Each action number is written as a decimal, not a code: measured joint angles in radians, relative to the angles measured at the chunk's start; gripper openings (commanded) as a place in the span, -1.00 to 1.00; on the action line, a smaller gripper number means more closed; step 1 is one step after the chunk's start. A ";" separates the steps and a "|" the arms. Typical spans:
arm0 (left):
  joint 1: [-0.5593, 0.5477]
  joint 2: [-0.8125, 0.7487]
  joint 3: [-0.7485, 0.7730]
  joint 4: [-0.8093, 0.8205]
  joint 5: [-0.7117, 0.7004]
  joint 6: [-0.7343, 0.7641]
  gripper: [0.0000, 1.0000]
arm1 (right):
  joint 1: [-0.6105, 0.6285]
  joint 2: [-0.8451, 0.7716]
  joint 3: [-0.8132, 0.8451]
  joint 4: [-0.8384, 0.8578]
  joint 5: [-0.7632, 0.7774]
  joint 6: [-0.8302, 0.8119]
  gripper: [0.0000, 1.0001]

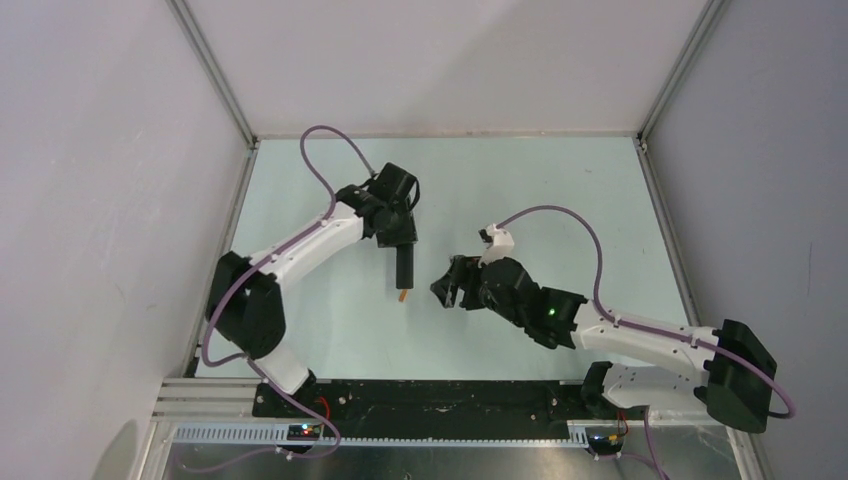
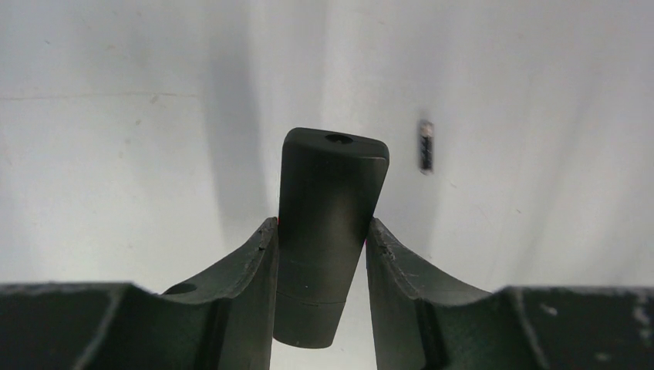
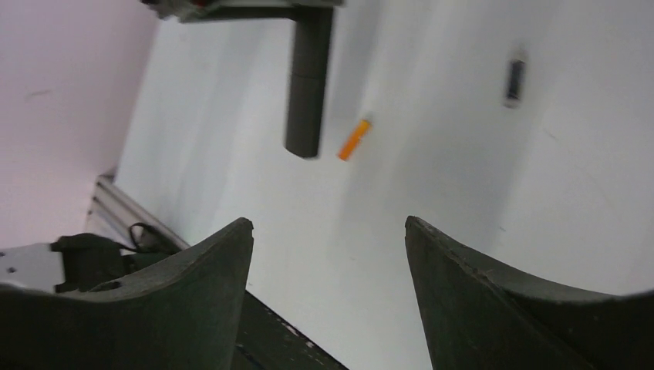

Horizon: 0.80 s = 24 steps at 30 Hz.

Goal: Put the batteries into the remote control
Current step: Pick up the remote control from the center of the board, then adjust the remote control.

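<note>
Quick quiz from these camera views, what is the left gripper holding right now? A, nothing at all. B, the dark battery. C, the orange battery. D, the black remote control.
D: the left gripper is shut on the remote control, while the orange battery and the dark battery both lie loose on the table, and the right gripper is open and empty.

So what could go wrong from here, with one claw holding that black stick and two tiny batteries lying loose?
The left gripper pinches the remote control with a long end sticking out, so a push there might tilt it or make it slip. The orange battery and the dark battery are tiny and round. The open right gripper could set them rolling instead of catching them.
</note>
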 measured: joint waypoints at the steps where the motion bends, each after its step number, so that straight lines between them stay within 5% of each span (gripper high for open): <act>1: -0.003 -0.018 -0.006 -0.003 0.018 -0.006 -0.91 | 0.000 0.009 0.000 0.037 -0.022 -0.012 0.59; 9: -0.042 -0.166 -0.047 0.002 0.181 -0.038 -0.89 | 0.018 0.083 0.001 0.232 -0.106 -0.105 0.62; 24: -0.058 -0.313 -0.147 -0.007 0.274 -0.059 -0.92 | 0.017 0.149 0.055 0.249 -0.103 -0.165 0.31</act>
